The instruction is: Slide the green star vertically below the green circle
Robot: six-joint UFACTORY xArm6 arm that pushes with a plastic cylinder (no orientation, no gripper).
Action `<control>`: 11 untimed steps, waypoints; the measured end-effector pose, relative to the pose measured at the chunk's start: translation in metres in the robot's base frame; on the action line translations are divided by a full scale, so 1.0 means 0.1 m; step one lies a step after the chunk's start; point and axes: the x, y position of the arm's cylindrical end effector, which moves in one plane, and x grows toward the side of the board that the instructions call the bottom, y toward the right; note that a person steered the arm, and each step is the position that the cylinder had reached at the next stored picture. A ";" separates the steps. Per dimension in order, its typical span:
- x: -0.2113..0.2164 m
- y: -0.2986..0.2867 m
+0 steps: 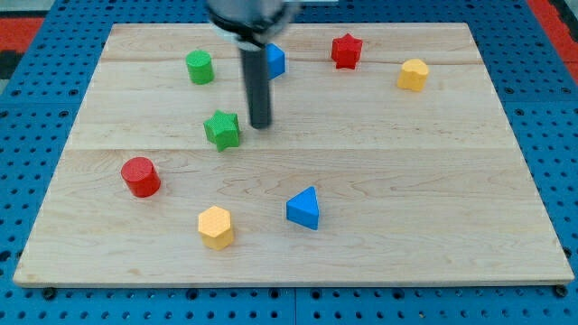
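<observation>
Camera view is showing my tip sitting on the wooden board, just beside the green star on the star's right, with what looks like a thin gap between them (I cannot tell whether they are touching). I am carrying no gripper, so nothing is being grasped; the rod is only standing there, free of any block. The green star is lying below the green circle and slightly to its right, well apart from it.

In my judgement the star is needing only a small nudge toward the view's left to line up under the circle. The risk is overshooting: a push from this side is sending it left, and a firm one is likely carrying it past the circle's column. Contact off the star's centre may also be spinning it or deflecting it up toward the circle, or down toward the red cylinder. The blue block, partly hidden behind the rod, is sitting near my shaft, so a careless sweep upward could be disturbing it.
</observation>
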 end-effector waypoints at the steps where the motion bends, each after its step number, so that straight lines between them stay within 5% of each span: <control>1: 0.37 -0.07; 3: 0.06 -0.99; 6: -0.06 -0.58; 8: -0.56 -0.35; 10: -0.45 -0.84; 11: -0.34 -0.61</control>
